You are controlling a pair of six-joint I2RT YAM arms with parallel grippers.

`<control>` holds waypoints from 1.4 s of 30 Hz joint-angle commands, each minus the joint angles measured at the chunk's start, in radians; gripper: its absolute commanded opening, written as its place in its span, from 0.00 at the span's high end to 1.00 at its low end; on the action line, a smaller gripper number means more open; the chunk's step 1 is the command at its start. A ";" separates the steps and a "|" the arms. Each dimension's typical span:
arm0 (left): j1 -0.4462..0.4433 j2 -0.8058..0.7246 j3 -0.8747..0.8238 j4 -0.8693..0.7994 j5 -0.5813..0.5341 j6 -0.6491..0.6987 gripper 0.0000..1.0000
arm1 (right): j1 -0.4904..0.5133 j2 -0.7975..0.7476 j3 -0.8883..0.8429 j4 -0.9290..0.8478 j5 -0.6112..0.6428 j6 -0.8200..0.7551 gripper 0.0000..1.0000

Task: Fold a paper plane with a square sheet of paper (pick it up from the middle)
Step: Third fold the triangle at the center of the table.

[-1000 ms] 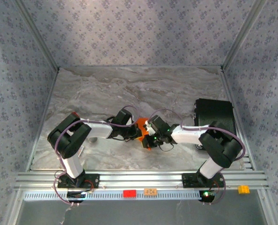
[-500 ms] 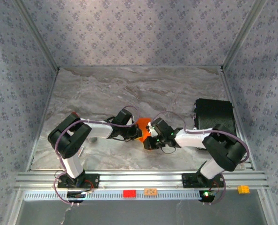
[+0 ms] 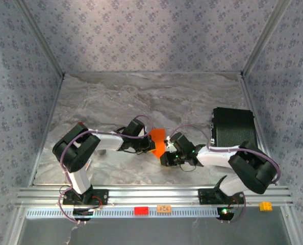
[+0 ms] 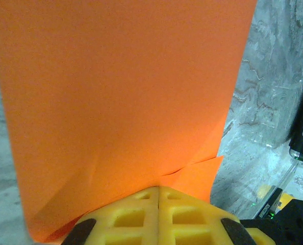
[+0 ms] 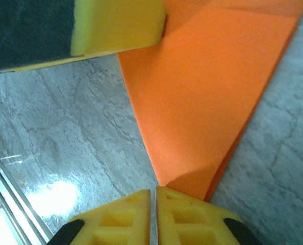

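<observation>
The orange sheet of paper [image 3: 158,139] lies flat on the marble table between the two grippers. It is folded in layers and tapers to a point, like a paper plane [image 5: 207,87]. My left gripper [image 4: 158,190] is shut, its yellow fingertips down on the paper's [image 4: 126,92] edge where a small flap sticks out. In the top view the left gripper [image 3: 151,145] is at the paper's left side. My right gripper [image 5: 153,193] is shut to a thin slit at the paper's pointed near tip, which slips under its right finger. The right gripper [image 3: 165,156] sits just below the paper. A left fingertip [image 5: 118,23] rests at the paper's left edge.
A black box [image 3: 234,127] stands at the right, beside the right arm. A red block [image 3: 141,210], a small orange block [image 3: 164,208] and a yellow block [image 3: 265,206] sit on the front rail. Patterned walls close in three sides.
The right arm's elbow has swung out to the right and its gripper has slid down along the paper, uncovering more orange. The left arm has stayed put.
</observation>
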 commanded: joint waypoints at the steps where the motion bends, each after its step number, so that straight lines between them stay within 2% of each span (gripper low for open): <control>1: 0.000 0.045 -0.008 -0.097 -0.063 0.024 1.00 | 0.011 -0.020 -0.052 -0.100 0.023 0.033 0.87; 13: -0.001 0.042 -0.012 -0.084 -0.057 0.026 1.00 | 0.029 -0.127 -0.075 -0.180 0.048 0.055 0.90; 19: -0.002 0.036 -0.015 -0.073 -0.053 0.027 1.00 | 0.013 -0.238 0.017 -0.257 0.059 0.015 0.90; 23: -0.002 0.035 -0.017 -0.071 -0.053 0.028 1.00 | -0.029 -0.172 0.071 -0.219 0.012 -0.010 0.92; 27: -0.003 0.037 -0.013 -0.068 -0.054 0.027 1.00 | -0.027 -0.048 0.139 -0.159 -0.036 -0.004 0.92; 32: -0.004 0.036 -0.014 -0.068 -0.052 0.029 1.00 | -0.026 0.058 0.183 -0.124 -0.033 0.013 0.91; 38: -0.003 0.032 -0.012 -0.068 -0.051 0.032 1.00 | -0.031 0.105 0.152 -0.100 -0.042 0.027 0.91; 42: -0.003 0.021 0.000 -0.068 -0.047 0.050 1.00 | -0.032 0.118 0.088 -0.111 -0.004 0.058 0.93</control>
